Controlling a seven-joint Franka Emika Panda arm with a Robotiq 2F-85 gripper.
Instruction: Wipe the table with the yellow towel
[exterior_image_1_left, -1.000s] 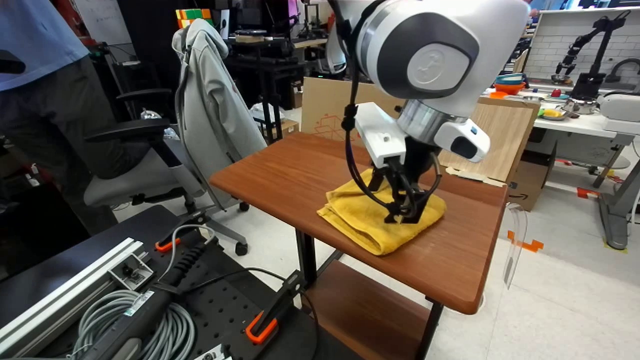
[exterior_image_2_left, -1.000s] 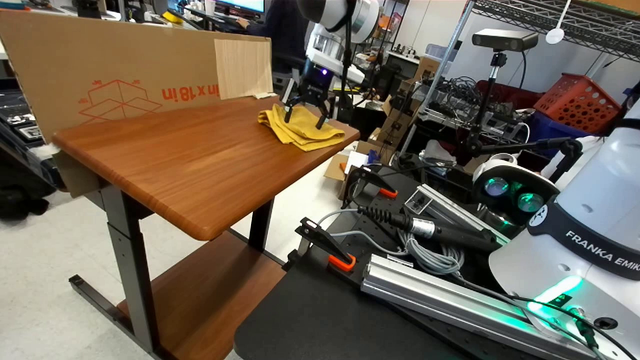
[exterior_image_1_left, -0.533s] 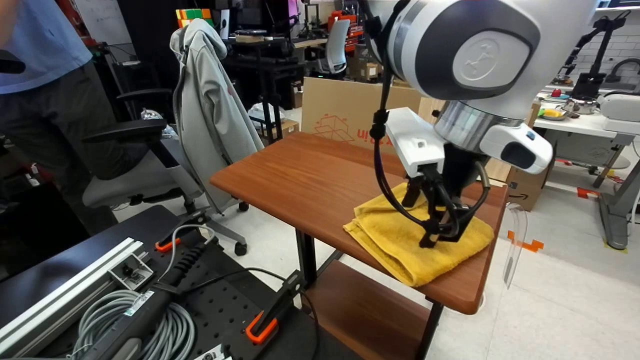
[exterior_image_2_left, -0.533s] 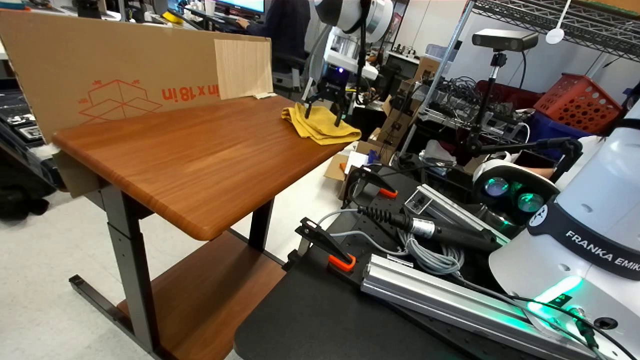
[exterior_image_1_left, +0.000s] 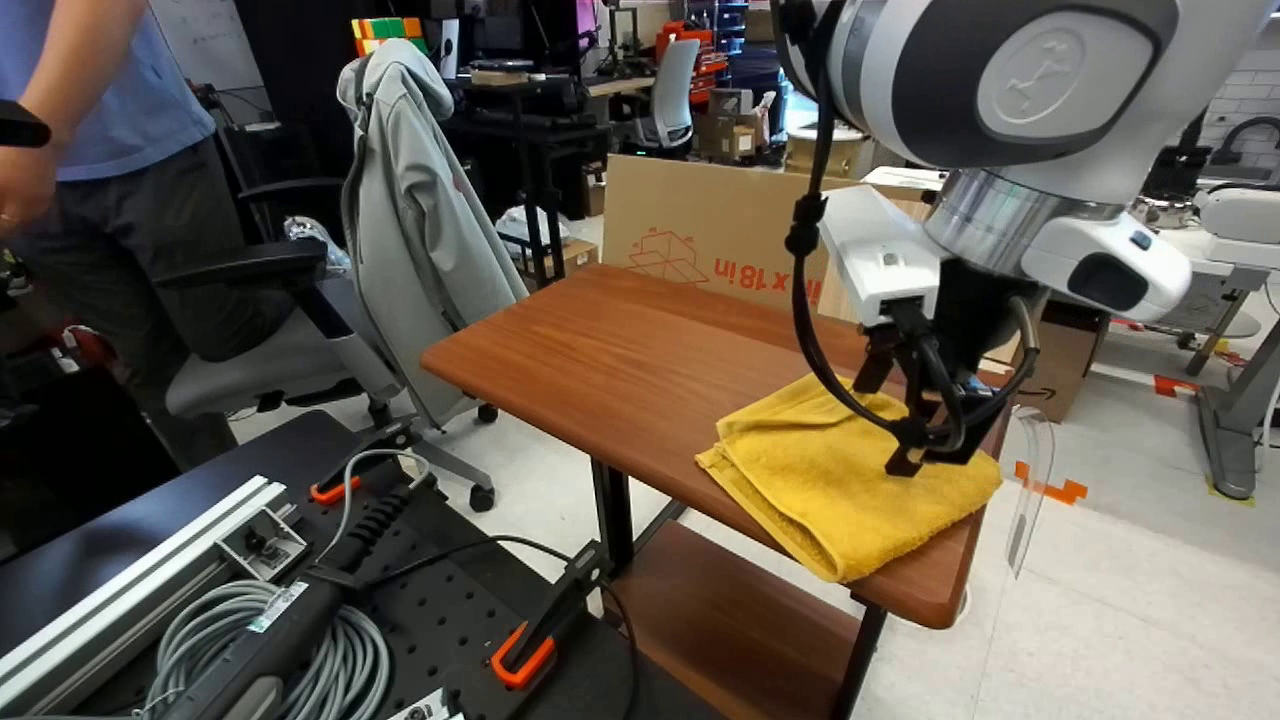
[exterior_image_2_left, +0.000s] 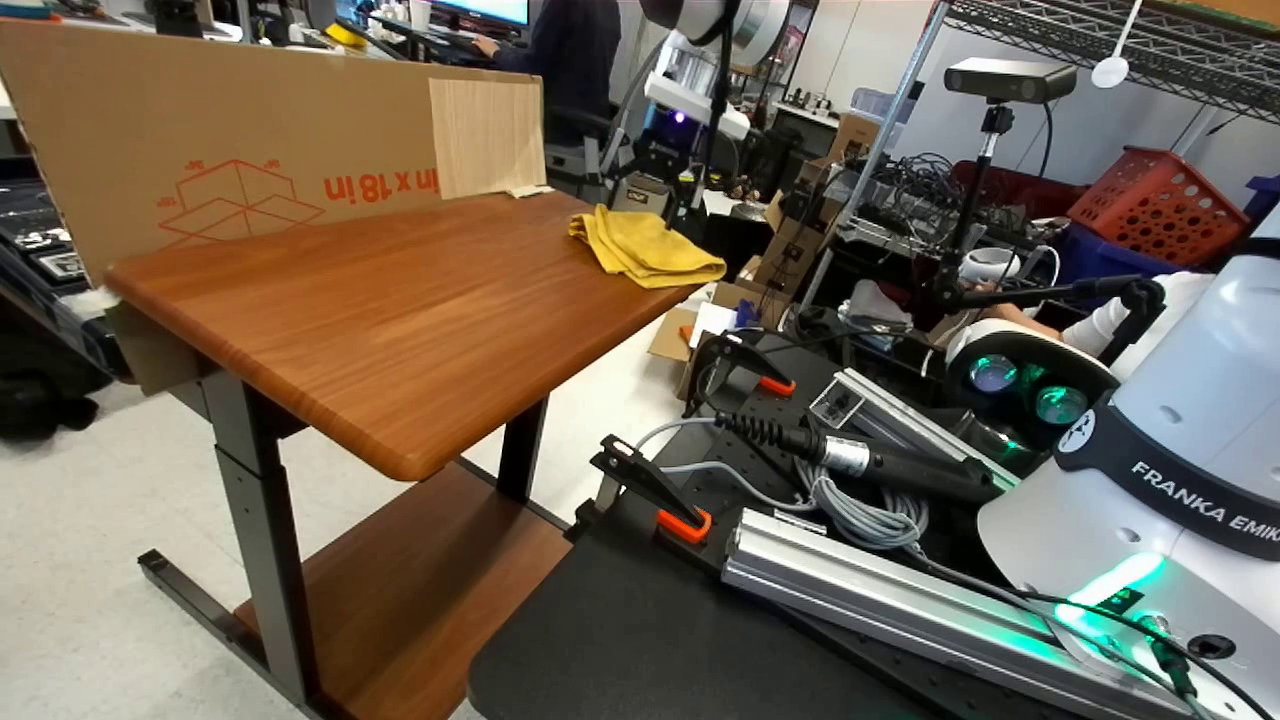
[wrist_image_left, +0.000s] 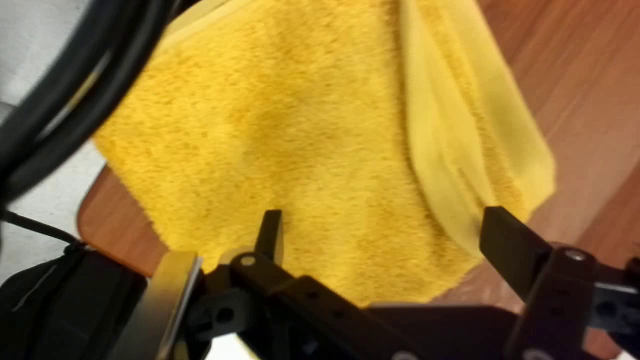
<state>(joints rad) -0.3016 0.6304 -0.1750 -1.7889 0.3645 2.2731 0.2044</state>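
The folded yellow towel (exterior_image_1_left: 860, 490) lies flat near one end of the brown wooden table (exterior_image_1_left: 620, 350). In an exterior view the towel (exterior_image_2_left: 650, 250) lies at the table's far right end, partly along the edge of the table (exterior_image_2_left: 380, 310). My gripper (exterior_image_1_left: 888, 420) is over the towel with its fingers spread. In the wrist view the gripper (wrist_image_left: 382, 215) is open, with the towel (wrist_image_left: 300, 125) below and between the fingers and nothing pinched. The fingertips appear slightly above the cloth. One towel corner lies close to the table corner.
A cardboard panel (exterior_image_2_left: 330, 130) stands along the table's back edge. A black bench with orange clamps (exterior_image_1_left: 525, 655), coiled cable (exterior_image_1_left: 340, 650) and an aluminium rail (exterior_image_2_left: 850, 590) is beside the table. A chair with a grey jacket (exterior_image_1_left: 420, 200) and a standing person (exterior_image_1_left: 120, 180) are nearby.
The towel and gripper have slid along the table to its end and nearer the corner. In the last half second the gripper has risen a little, while the towel has barely moved.
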